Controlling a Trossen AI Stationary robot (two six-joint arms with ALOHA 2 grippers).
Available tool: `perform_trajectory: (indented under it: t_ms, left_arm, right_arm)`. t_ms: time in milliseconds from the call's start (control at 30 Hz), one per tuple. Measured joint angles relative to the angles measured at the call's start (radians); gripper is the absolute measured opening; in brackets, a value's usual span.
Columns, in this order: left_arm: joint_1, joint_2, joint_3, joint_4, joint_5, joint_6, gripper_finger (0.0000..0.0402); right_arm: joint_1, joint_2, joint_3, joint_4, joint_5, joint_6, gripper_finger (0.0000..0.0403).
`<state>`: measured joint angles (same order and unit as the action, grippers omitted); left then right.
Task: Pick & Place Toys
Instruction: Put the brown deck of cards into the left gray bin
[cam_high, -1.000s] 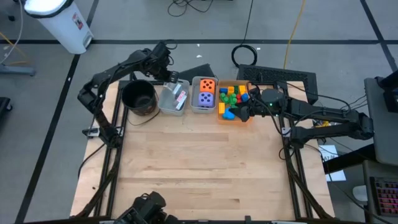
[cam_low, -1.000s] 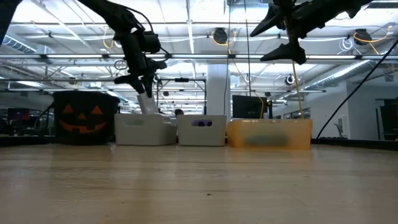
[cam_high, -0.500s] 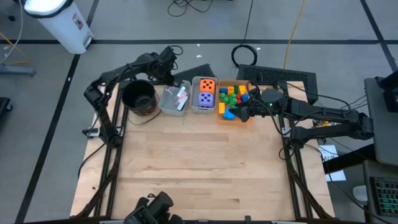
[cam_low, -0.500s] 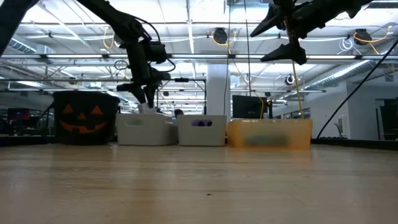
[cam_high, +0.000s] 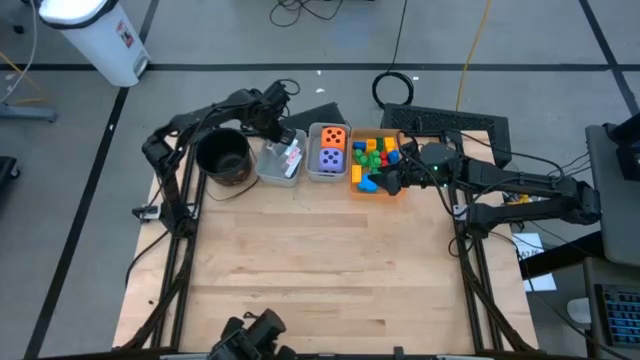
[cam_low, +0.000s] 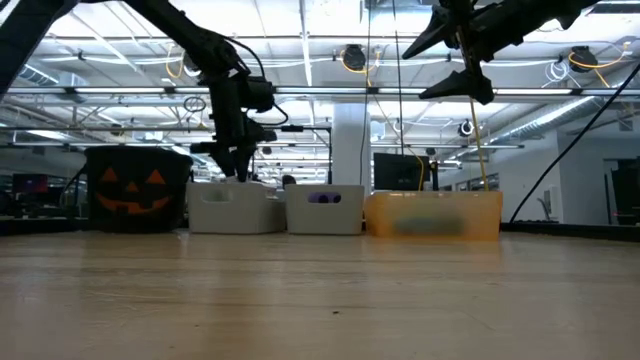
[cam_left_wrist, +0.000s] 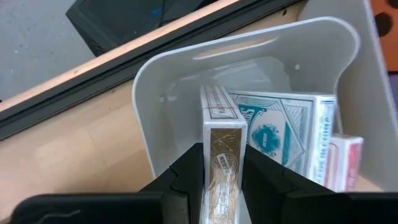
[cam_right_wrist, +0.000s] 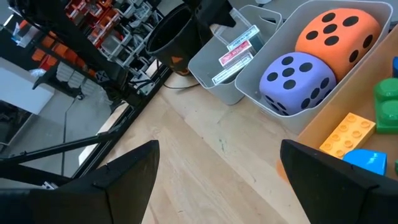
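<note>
Left gripper is clamping a gold-edged card box upright inside the grey bin, beside a teal card box. Right gripper, jaws apart, is hovering over the orange bin. Likely next: letting go of the box in the grey bin.

Both arms are dark, near black, built from slim tubular links joined by bulkier rounded joints. The left arm, in the upper left of the high view, has thin black cables looping along its links. The right arm, at the right edge of that view, ends in a chunky wrist housing carrying a small green light. Each end effector has two flat, matte black fingers with angular edges.
</note>
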<state>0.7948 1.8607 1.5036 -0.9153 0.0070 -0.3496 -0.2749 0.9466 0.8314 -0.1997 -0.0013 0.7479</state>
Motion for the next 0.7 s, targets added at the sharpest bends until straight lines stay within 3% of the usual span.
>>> perform_trajectory:
  t_ms: [700]
  left_arm:
    - [-0.009, 0.02, 0.0, 0.052, 0.038, 0.007, 0.0103]
  right_arm:
    - [0.002, 0.0, 0.0, -0.001, 0.0, 0.019, 0.0325]
